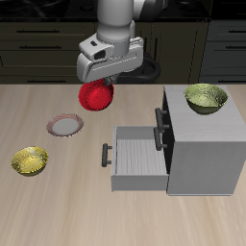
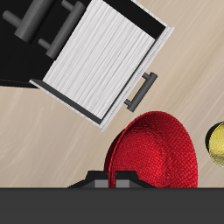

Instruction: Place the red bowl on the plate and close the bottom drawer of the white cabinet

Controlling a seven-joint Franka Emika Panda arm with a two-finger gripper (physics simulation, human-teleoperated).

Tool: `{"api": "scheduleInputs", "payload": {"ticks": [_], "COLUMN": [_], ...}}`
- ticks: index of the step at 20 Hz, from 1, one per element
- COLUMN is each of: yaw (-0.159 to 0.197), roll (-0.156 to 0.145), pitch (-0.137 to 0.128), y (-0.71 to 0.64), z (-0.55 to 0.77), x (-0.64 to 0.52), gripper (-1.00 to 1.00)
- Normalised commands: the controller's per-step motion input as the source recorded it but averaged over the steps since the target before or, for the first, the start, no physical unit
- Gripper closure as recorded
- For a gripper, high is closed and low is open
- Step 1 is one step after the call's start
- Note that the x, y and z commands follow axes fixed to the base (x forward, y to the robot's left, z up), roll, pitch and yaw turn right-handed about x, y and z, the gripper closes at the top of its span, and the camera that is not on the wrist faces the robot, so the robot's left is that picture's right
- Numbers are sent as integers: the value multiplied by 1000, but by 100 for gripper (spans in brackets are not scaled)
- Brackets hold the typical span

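We see the pincer (image 1: 99, 85) closed on the rim of the red bowl (image 1: 95, 95), holding it tilted in the air, clear of the surface (image 1: 58, 207). The plate (image 1: 65, 125) lies bare on the surface, near the bowl but nearer the front edge. The cabinet (image 1: 204, 144) stands beside it, its bottom drawer (image 1: 135, 157) pulled out wide, the dark handle (image 2: 140, 92) facing the plate. 2 yellow-green bowls are around: 1 (image 1: 206, 97) on the cabinet's top, 1 (image 1: 31, 160) on the surface beyond the plate, toward the front edge. Nothing lies between bowl and plate.
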Motion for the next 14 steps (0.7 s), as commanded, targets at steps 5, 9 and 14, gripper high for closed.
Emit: {"api": "scheduleInputs", "payload": {"ticks": [5, 9, 14], "yaw": [-270, -147, -96], "roll": [-31, -12, -14], "pitch": [-7, -4, -10], "y": [-35, 23, 21], "z": [81, 26, 0], "x": [-128, -100, -113], "gripper": [100, 100, 100]}}
